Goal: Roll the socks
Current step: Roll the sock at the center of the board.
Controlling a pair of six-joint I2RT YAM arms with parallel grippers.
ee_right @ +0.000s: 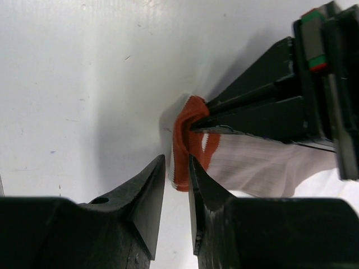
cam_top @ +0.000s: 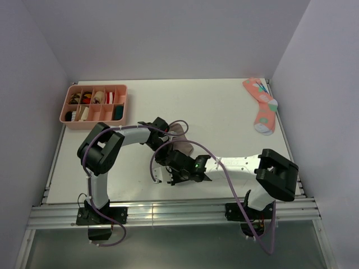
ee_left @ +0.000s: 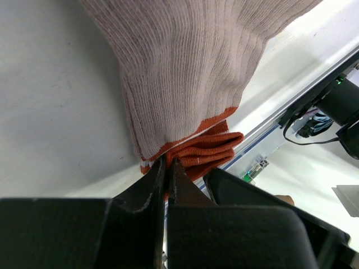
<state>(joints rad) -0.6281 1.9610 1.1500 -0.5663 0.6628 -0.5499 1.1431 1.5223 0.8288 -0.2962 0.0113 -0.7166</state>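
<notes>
You see two robot arms, the left arm [cam_top: 100, 188] and the right arm [cam_top: 238, 165], each made of smooth white tubes joined by chunky black box-shaped joint housings, with a black base [cam_top: 95, 217] at the foot. A thin lilac cable [cam_top: 216, 163] loops loosely along each arm, and a small green light [cam_top: 197, 166] glows on the black wrist of the right one. Up close, the left gripper [ee_left: 166, 168] and the right gripper [ee_right: 176, 165] both have matt black, wedge-shaped fingers [ee_right: 140, 202] tapering to narrow tips, and the left one carries a small green-and-red strip [ee_right: 314, 36] on its body.
</notes>
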